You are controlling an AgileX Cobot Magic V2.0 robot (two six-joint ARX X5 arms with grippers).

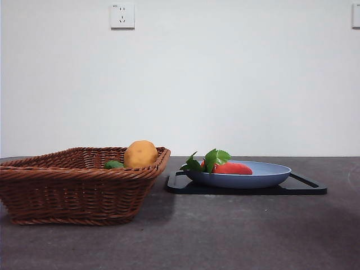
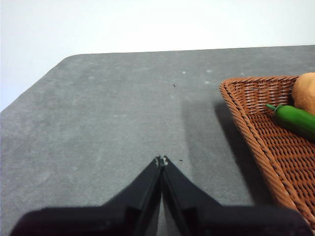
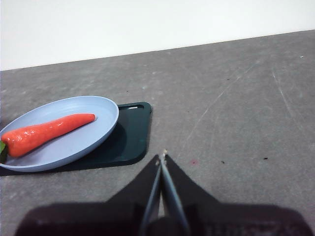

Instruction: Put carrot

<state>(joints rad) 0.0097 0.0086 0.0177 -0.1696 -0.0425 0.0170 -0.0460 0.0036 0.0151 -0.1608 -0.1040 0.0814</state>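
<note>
The carrot (image 1: 232,168), reddish-orange with green leaves at its left end, lies in a blue plate (image 1: 264,179) on a black tray (image 1: 304,187) right of centre. In the right wrist view the carrot (image 3: 47,132) lies across the plate (image 3: 101,110). My right gripper (image 3: 162,158) is shut and empty above bare table, apart from the tray. My left gripper (image 2: 161,160) is shut and empty above bare table beside the wicker basket (image 2: 246,123). Neither arm shows in the front view.
The brown wicker basket (image 1: 73,191) stands at the left and holds a round yellow-orange lump (image 1: 140,153) and a small green item (image 1: 113,165). The dark grey table (image 1: 225,236) runs to a white wall behind.
</note>
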